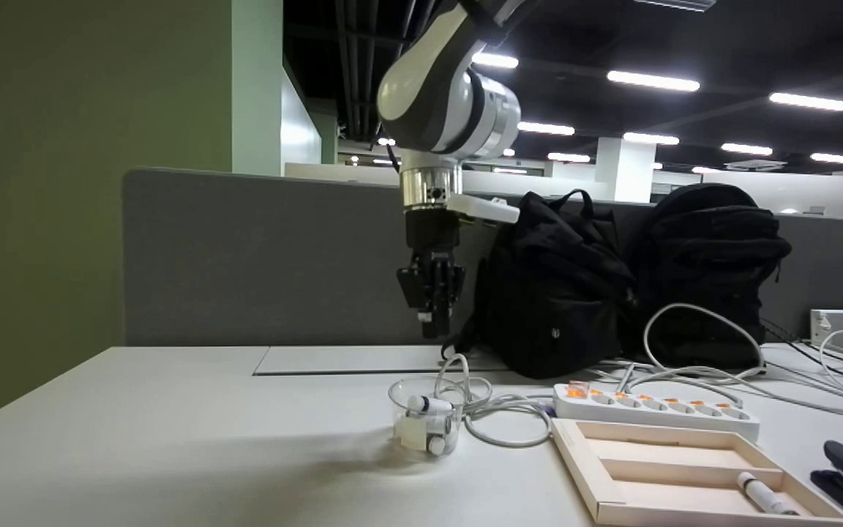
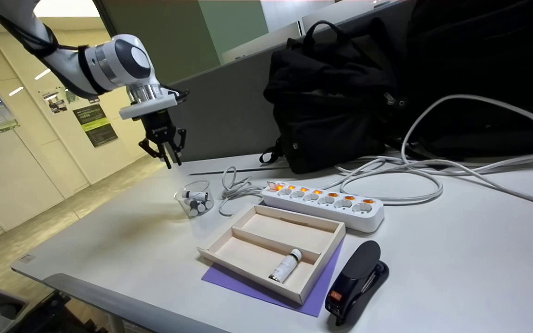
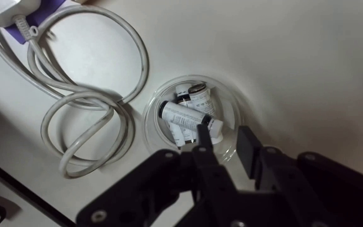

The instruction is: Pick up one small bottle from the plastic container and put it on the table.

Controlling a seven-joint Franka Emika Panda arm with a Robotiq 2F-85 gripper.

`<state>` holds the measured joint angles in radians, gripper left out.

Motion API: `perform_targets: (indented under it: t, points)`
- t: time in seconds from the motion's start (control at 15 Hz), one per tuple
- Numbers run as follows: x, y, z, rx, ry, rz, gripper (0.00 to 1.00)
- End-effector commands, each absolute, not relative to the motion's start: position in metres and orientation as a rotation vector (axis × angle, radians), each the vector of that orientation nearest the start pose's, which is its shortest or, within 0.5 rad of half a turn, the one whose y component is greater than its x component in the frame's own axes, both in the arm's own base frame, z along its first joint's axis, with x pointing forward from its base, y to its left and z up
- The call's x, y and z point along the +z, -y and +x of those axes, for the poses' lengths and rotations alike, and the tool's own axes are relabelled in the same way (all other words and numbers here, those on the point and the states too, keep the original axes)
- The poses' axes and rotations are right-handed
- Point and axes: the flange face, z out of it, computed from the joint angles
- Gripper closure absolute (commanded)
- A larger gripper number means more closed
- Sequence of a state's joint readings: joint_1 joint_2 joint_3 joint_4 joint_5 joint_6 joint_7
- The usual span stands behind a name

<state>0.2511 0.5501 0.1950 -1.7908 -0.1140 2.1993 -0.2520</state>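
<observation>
Pale table [image 2: 456,259], plastic container [image 3: 231,107], coiled cable [image 3: 145,64] beside container, farther from it power strip [image 2: 324,206], purple sheet [image 2: 257,290], stapler [image 2: 358,283], backpacks [image 1: 560,285]

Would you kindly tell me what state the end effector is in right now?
End effector: partly open, holding nothing.

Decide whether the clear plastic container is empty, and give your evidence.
Not empty: the plastic container holds several small bottles, seen from above in the wrist view and through its clear wall in both exterior views.
</observation>
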Motion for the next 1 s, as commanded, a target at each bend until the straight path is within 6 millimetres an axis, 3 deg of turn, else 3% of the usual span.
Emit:
perform_targets:
  t: [0.0,0.2,0.4,0.67,0.93]
  points:
    - [0.270,-0.241,0.546,0.209,1.027,-2.926,0.93]
    - [0.280,-0.221,0.528,0.169,1.007,-2.963,0.93]
    - [0.273,-0.207,0.532,0.113,1.034,-2.994,0.93]
    - [0.249,-0.199,0.553,-0.017,0.874,-3.059,0.93]
    - [0.212,-0.197,0.573,-0.066,0.670,-3.081,0.93]
